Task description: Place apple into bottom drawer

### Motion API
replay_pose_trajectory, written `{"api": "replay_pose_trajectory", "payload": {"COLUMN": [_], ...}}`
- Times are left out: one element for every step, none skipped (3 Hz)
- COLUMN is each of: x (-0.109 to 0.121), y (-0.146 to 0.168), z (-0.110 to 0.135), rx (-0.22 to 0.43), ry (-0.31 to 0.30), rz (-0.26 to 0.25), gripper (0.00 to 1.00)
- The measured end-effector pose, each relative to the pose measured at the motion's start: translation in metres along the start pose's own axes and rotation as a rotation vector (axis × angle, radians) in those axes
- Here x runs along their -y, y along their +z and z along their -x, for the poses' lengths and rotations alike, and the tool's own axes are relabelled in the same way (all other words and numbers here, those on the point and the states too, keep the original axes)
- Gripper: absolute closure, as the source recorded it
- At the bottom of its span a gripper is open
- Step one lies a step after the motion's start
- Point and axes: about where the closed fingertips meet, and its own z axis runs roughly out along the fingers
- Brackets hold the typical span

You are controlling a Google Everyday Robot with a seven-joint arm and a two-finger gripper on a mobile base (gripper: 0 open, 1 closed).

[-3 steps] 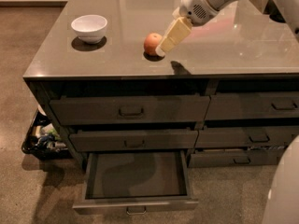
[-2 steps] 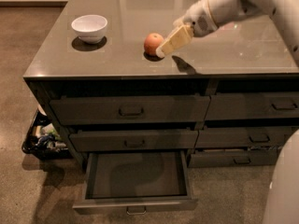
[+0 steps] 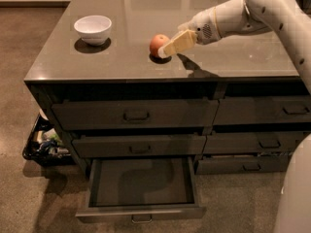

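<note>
Camera view: the white arm [image 3: 233, 16] is seen reaching in from the upper right, stretched leftward over the counter [image 3: 121, 64] and sloped slightly downward, with its wrist section angled down toward the pincer [image 3: 167, 50]. The cream-coloured pincer is held low over the counter top, its tip set against the right side of the apple [image 3: 156, 42]. Whether it is open or closed on the fruit cannot be told. The apple is placed on the counter, near the middle of its front half and well apart from the white bowl [image 3: 93, 29], which is stood toward the left rear. Below, at the foot of the left column, the bottom drawer [image 3: 141, 183] is pulled out and its dark interior is exposed. The two drawers [image 3: 136, 114] above it are shut. A dark crate [image 3: 43, 144] of small items is seen on the floor to the left of the cabinet.
</note>
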Motion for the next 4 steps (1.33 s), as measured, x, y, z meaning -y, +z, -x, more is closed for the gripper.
{"api": "replay_pose_trajectory", "payload": {"x": [0.009,0.025,0.041,0.053], "y": [0.011,0.033,0.055,0.074], "z": [-0.006,-0.011,-0.007,0.001], "rx": [0.011,0.037,0.073,0.092], "ry": [0.002,-0.008,-0.032,-0.055], "rz": [-0.024,-0.055,-0.085,-0.107], "gripper": [0.00,0.00,0.00,0.00]}}
